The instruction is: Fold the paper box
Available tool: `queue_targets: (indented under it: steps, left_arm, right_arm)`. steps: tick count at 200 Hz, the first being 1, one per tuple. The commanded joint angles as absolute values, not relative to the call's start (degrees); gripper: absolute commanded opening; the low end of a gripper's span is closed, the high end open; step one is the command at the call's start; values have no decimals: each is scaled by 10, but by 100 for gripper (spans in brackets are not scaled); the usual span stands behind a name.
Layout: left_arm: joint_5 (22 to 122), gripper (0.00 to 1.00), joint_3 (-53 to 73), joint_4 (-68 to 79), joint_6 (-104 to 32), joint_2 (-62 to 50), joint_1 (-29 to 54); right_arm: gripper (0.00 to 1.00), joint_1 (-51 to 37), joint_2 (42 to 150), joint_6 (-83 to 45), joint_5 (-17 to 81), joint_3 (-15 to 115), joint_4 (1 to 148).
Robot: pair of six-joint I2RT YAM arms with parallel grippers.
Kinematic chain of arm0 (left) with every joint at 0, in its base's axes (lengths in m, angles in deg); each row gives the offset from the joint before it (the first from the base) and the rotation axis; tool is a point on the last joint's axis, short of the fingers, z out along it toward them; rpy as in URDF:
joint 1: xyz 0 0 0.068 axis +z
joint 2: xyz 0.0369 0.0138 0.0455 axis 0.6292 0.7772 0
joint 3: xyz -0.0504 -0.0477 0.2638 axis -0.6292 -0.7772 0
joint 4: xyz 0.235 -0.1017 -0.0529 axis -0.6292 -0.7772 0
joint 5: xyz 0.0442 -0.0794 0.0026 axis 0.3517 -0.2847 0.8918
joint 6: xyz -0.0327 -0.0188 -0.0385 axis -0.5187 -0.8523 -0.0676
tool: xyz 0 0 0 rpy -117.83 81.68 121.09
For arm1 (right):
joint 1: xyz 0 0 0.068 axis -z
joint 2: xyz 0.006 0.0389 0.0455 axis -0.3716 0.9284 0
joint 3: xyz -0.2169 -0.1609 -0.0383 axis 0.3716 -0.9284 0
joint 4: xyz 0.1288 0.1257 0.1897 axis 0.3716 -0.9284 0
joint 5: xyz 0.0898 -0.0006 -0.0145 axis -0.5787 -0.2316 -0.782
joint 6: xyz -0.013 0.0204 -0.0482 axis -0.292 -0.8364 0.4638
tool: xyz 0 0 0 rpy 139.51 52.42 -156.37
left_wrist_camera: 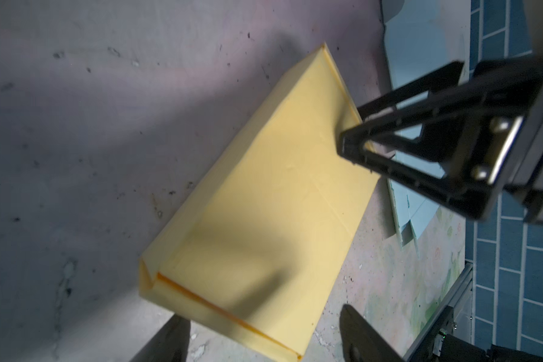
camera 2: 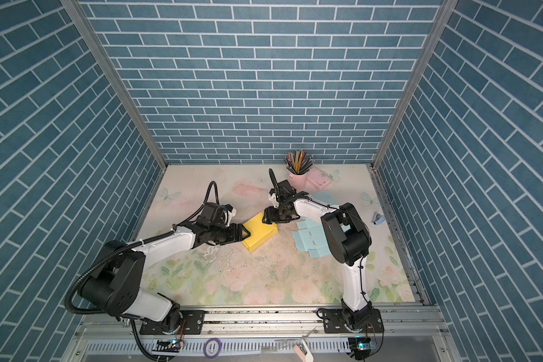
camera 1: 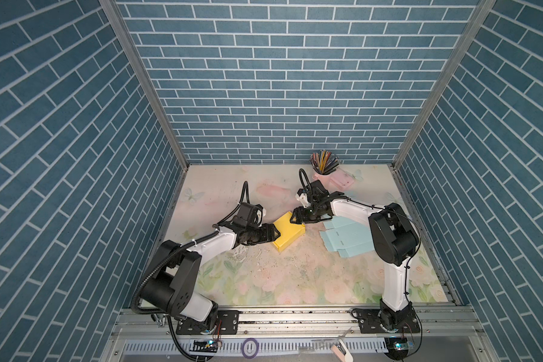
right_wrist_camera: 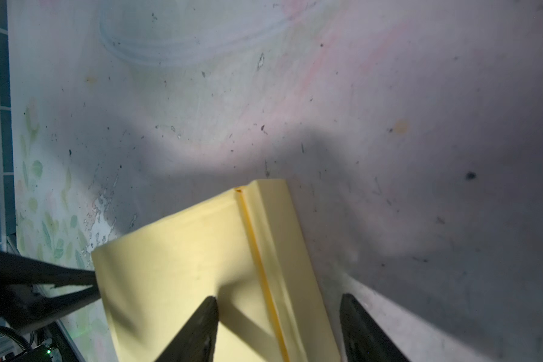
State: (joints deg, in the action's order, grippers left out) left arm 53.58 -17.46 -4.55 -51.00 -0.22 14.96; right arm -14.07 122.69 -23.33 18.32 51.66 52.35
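The floral table mat (camera 1: 264, 282) carries everything. The stack of flat, unfolded pale blue box sheets (camera 1: 345, 238) lies just behind the right gripper (camera 1: 293, 217), partly under that arm.

The yellow paper box (camera 1: 290, 233), folded up and closed, lies flat on the mat between the two grippers. The left gripper (camera 1: 276, 233) meets its near end and the right gripper its far end.

In the left wrist view the left gripper's fingers (left_wrist_camera: 173, 338) stand well apart on either side of the box's (left_wrist_camera: 264, 203) end, with a gap showing beside the box, so nothing is clamped. The same view shows the right gripper's (left_wrist_camera: 353, 125) tips at the box's far end and the blue sheets' (left_wrist_camera: 420, 78) edge beyond.

In the right wrist view the right gripper's fingers (right_wrist_camera: 201, 329) are also spread. One is over the box's (right_wrist_camera: 185, 266) top face and the other is off its side above the mat, with the folded long edge and its orange seam line between them. I cannot tell whether the tips press on the paper.

Beyond the right gripper, by the back wall, a pink cup (camera 1: 322, 177) holds a fan of coloured pencils (camera 1: 324, 161), and a pink paper piece (camera 1: 342, 181) lies beside it.

A small blue stapler (camera 2: 377, 217) shows in only one top view, out past the right arm's elbow. A purple tape ring (camera 1: 250, 347) sits on the front rail, in front of both grippers.
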Motion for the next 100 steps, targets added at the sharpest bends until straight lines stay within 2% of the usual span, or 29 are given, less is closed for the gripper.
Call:
queue_targets:
  steps: [1, 51, 100]
  left_arm:
    - [516, 71, -145, -14, -503, 22, 165]
    - [524, 67, -74, -25, -484, 89, 198]
    - [513, 67, 39, -42, -465, 195, 236]
  right_arm:
    - [59, -160, 1202, -251, 180, 490, 528]
    - [58, -180, 1219, -264, 184, 518, 533]
    - [57, -180, 1326, -239, 183, 690, 473]
